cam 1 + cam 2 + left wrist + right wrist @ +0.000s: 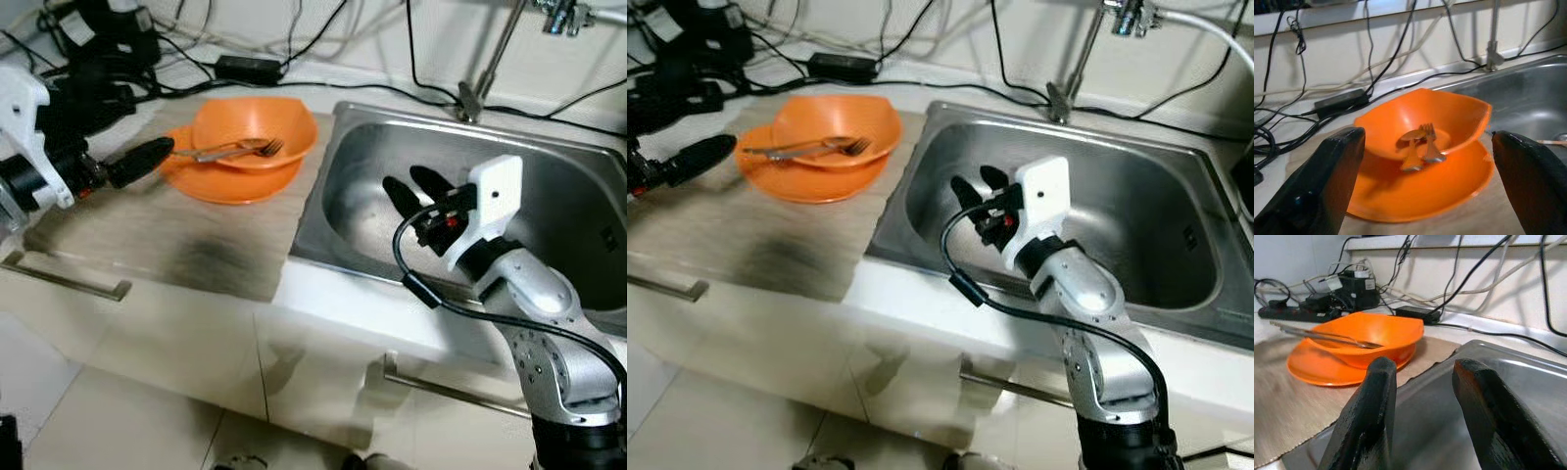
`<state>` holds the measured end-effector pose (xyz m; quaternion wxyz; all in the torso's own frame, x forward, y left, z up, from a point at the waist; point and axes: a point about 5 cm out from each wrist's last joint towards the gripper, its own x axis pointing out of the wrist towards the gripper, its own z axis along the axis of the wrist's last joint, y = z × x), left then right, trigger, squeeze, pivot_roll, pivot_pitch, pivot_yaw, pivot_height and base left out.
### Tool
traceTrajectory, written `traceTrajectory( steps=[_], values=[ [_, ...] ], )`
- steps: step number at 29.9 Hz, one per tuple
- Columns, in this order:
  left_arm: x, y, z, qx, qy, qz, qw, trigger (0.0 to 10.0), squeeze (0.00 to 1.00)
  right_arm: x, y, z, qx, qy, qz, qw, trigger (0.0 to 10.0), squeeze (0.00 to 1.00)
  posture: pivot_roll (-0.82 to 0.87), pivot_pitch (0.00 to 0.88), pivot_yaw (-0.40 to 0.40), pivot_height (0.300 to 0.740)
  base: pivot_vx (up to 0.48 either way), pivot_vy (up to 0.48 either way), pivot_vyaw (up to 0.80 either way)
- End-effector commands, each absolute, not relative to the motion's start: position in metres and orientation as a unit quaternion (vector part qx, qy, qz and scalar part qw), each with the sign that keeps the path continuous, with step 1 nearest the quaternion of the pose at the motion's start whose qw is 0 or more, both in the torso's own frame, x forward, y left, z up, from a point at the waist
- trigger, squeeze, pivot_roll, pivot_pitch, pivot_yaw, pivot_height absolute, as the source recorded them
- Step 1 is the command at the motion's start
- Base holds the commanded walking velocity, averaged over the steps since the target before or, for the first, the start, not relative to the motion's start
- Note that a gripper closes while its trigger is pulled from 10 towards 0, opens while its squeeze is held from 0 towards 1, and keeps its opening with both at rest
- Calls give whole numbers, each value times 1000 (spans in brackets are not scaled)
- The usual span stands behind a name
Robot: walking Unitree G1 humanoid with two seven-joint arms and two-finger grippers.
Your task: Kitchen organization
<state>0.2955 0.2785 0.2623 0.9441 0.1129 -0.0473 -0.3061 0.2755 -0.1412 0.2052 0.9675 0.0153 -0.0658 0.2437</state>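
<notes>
Sink [549, 166] edge borders orange bowl [257, 122] on plate [230, 184].

Soft, even indoor light falls from above, and my 2 head views are fairly bright but a little grainy. The steel sink [549, 186] throws pale glare off its basin and rim. A dark smudge of shadow lies on the desk [176, 245] mat below the orange bowl [253, 132], and the plate [1415, 191] under it is shaded on its near side. Through my left wrist camera the bowl and the fork [1430, 144] look sharp enough, while my left claw [1432, 186] fingers [1322, 186] loom large, dark and soft at the bottom corners. My right claw [1422, 416] fingers [1366, 416] are likewise blurred and featureless up close, and the desk mat smears near the frame's edge.
</notes>
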Motion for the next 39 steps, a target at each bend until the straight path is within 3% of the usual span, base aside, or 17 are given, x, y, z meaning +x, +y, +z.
traceTrajectory(
  steps=[1, 6, 10, 16, 22, 26, 29, 33, 39],
  values=[
    [293, 275, 265, 102, -59, -301, 946, 10000, 0, 276, -147, 203, 24, -68, 237, 969, 10000, 0, 3, 0, -33, 740, 0, 0, 0],
    [308, 279, 251, 27, -53, -208, 976, 10000, 0, 278, -144, 203, 34, -68, 238, 968, 10000, 0, 4, 0, -41, 740, 0, 0, 0],
    [319, 281, 251, -48, -68, -160, 984, 10000, 0, 277, -139, 202, 36, -66, 248, 966, 10000, 0, -3, 0, -44, 740, 0, 0, 0],
    [323, 269, 255, -154, -67, -187, 968, 10000, 0, 272, -132, 200, 32, -61, 273, 960, 10000, 0, -12, 0, -40, 740, 0, 0, 0],
    [324, 257, 258, -265, -27, -238, 934, 10000, 0, 269, -129, 198, 28, -53, 292, 955, 10000, 0, -12, 0, -41, 740, 0, 0, 0],
    [332, 262, 260, -330, -1, -200, 922, 10000, 0, 267, -126, 197, 26, -49, 304, 951, 10000, 0, -10, 0, -44, 740, 0, 0, 0],
    [334, 266, 258, -349, 22, -188, 918, 9373, 0, 264, -124, 195, 20, -43, 319, 947, 10000, 0, -9, 0, -46, 740, 0, 0, 0],
    [332, 265, 255, -347, 48, -192, 917, 10000, 0, 263, -121, 194, 4, -41, 330, 943, 10000, 0, -8, 0, -48, 740, 0, 0, 0],
    [330, 262, 249, -362, 86, -185, 909, 10000, 0, 263, -116, 196, -35, -56, 335, 940, 10000, 0, -6, 0, -52, 740, 0, 0, 0]
  ],
)
